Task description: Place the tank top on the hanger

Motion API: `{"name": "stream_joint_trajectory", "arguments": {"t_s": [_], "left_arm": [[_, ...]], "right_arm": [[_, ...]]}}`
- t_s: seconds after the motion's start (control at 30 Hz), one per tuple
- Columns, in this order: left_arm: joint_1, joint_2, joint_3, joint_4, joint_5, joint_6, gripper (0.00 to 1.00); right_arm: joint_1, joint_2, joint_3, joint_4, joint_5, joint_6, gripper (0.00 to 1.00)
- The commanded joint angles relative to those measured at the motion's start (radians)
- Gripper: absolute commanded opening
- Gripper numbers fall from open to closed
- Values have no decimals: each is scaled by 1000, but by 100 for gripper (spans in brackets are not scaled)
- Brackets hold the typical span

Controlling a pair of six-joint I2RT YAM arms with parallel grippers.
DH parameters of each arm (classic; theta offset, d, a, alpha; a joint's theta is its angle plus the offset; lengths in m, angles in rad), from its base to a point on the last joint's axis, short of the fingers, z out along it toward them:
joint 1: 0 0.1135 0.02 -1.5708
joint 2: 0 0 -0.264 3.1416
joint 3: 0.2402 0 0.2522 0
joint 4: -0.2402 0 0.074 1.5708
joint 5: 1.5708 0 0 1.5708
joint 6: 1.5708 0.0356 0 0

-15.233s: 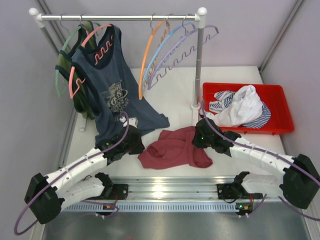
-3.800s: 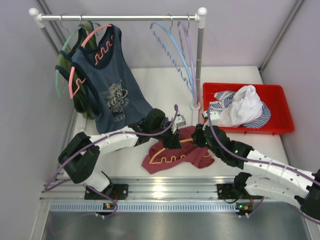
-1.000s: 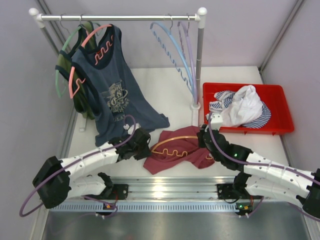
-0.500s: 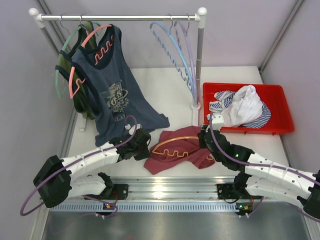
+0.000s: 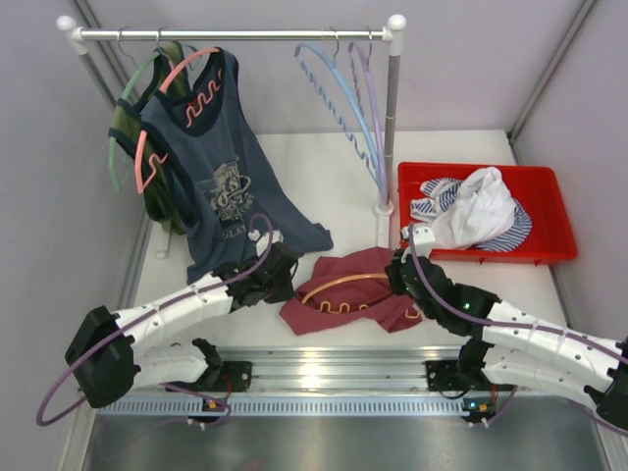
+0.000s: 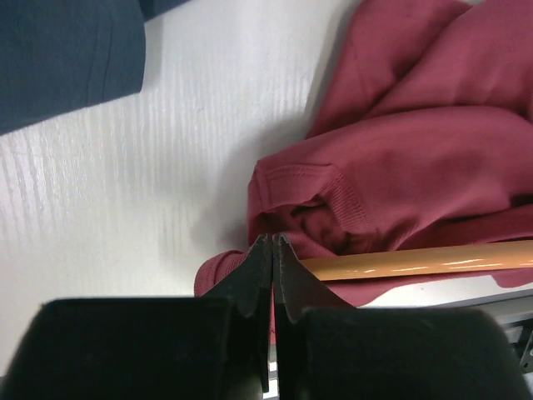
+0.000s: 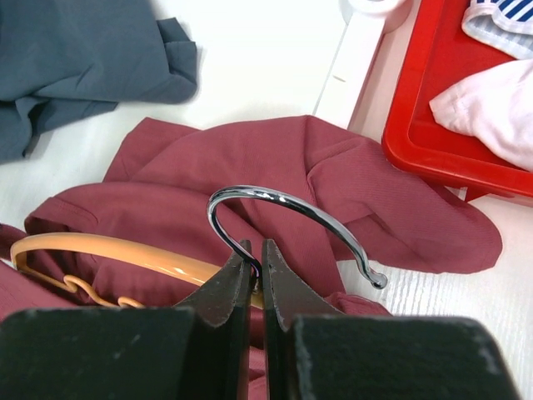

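The maroon tank top [image 5: 351, 263] lies crumpled on the white table between my two grippers. The orange hanger [image 5: 339, 286] lies on it, its wavy bar partly among the folds. My left gripper [image 5: 290, 284] is shut on the tank top's left edge [image 6: 416, 150], with the hanger's orange arm [image 6: 416, 260] just right of the tips. My right gripper [image 5: 395, 277] is shut on the neck of the hanger's metal hook [image 7: 283, 200], above the tank top [image 7: 275, 158]. The orange arm [image 7: 108, 250] runs off to the left.
A navy printed top [image 5: 221, 186] on a salmon hanger hangs from the rail at the back left. Light blue and lilac hangers [image 5: 343, 98] hang at the right. The rail's post base [image 5: 385, 208] and a red tray [image 5: 549, 196] of clothes stand close to my right gripper.
My left gripper has moved slightly up and right with the tank top's edge, bunching the fabric round the hanger's left arm. My right gripper has stayed on the hook.
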Motion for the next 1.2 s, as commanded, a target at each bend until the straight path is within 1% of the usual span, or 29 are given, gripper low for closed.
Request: {"name": "stream_joint_trajectory", "arguments": {"t_s": [0.0, 0.27, 0.43, 0.7, 0.8, 0.9, 0.97, 1.17], "left_arm": [[-6, -1, 61, -10, -29, 53, 0], [-9, 5, 141, -17, 2, 112, 0], [-34, 31, 233, -36, 29, 116, 0], [-81, 67, 406, -93, 9, 115, 0], [-100, 73, 472, -132, -15, 118, 0], [-109, 76, 514, -147, -21, 119, 0], [-115, 79, 538, -150, -29, 118, 0], [-147, 93, 633, -168, -55, 110, 0]], "right_arm": [[22, -12, 62, -15, -10, -13, 0], [28, -17, 103, -23, -18, -12, 0], [31, -1, 161, -55, 25, -1, 0], [45, 36, 221, -18, 63, -7, 0], [48, 65, 256, -29, 105, -15, 0], [54, 71, 278, -17, 108, -21, 0], [71, 71, 298, -2, 115, -18, 0], [151, 100, 353, -2, 221, -13, 0]]}}
